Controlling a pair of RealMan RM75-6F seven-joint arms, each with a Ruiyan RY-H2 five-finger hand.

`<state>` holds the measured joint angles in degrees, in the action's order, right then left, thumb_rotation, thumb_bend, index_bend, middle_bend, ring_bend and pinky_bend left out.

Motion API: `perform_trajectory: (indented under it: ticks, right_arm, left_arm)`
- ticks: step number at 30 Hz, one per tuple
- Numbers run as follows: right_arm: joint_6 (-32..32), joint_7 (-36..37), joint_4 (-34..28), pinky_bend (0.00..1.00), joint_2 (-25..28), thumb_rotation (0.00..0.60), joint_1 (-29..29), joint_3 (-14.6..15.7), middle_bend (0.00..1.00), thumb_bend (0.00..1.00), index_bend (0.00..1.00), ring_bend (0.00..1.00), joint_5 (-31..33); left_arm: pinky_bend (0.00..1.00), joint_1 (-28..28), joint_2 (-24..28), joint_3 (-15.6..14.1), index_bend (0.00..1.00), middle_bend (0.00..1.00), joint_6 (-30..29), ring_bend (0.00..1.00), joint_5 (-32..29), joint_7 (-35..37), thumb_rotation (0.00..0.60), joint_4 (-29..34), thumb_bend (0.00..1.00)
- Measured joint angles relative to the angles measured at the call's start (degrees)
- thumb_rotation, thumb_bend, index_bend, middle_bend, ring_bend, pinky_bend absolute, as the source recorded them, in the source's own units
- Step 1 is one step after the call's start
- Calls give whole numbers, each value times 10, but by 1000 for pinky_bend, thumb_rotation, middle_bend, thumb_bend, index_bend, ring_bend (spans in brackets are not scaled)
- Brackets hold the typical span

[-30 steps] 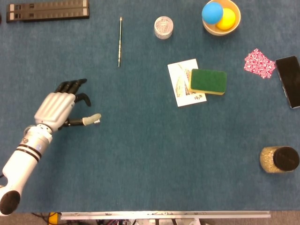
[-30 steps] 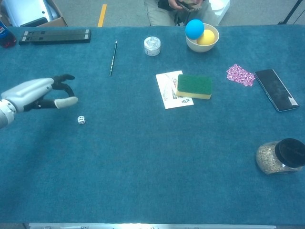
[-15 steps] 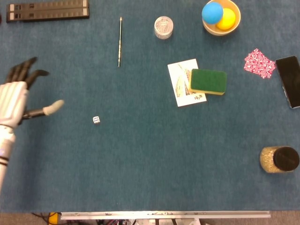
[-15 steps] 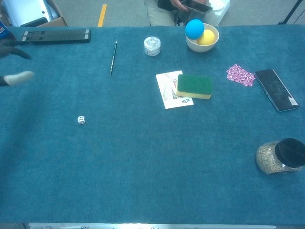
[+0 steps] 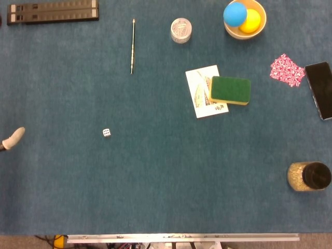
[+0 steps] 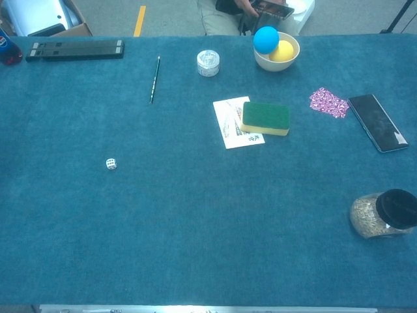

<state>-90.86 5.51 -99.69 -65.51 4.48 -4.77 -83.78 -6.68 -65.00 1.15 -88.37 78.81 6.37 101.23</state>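
entry, my station, left arm. left hand [image 5: 11, 139]: only one pale fingertip shows at the table's left edge in the head view; the chest view shows none of it. a second ago this hand hung over the left part of the table with fingers curled; half a second ago it was already out near the left edge with fingers spread. now it is almost out of frame, so i cannot tell whether my fingers are released or clenched. nothing shows in them.

die [image 5: 106, 133]: small, white, dotted, lying free on the blue table [image 5: 155, 171] in its left half, well apart from the fingertip. it has not shifted over the last half second. my reading: the die has been let go and the arm has withdrawn, so this bit of work looks finished.

right hand: in neither view.

other items, all untouched. pencil [image 5: 133, 45] toward the far edge, left of centre. black bar [image 5: 52, 11] at the far left corner. small clear jar [image 5: 180, 30] at the far edge. bowl [image 5: 243, 34] with a blue ball [image 5: 234, 13] and a yellow ball [image 5: 251, 21]. green sponge [image 5: 230, 90] overlapping a printed card [image 5: 200, 92]. patterned packet [image 5: 286, 70] and phone [image 5: 319, 89] by the right edge. dark-lidded grain jar [image 5: 309, 176] near the right edge, toward the front.

view differences: the chest view alone shows a seated person [image 6: 251, 12] beyond the far edge; the head view alone shows the fingertip.
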Motion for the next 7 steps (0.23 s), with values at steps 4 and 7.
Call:
perform_trajectory:
  ticks: [4, 7]
  right_arm:
    - [1, -2, -1, 183, -1, 600, -2, -1, 215, 288, 320, 105, 0]
    - [2, -4, -1, 183, -2, 600, -3, -2, 215, 287, 320, 105, 1]
  left_arm:
    - [0, 7, 1, 3, 223, 67, -3, 0, 4, 0, 223, 5, 36]
    - [0, 9, 0, 7, 224, 68, -2, 0, 4, 1, 224, 6, 36]
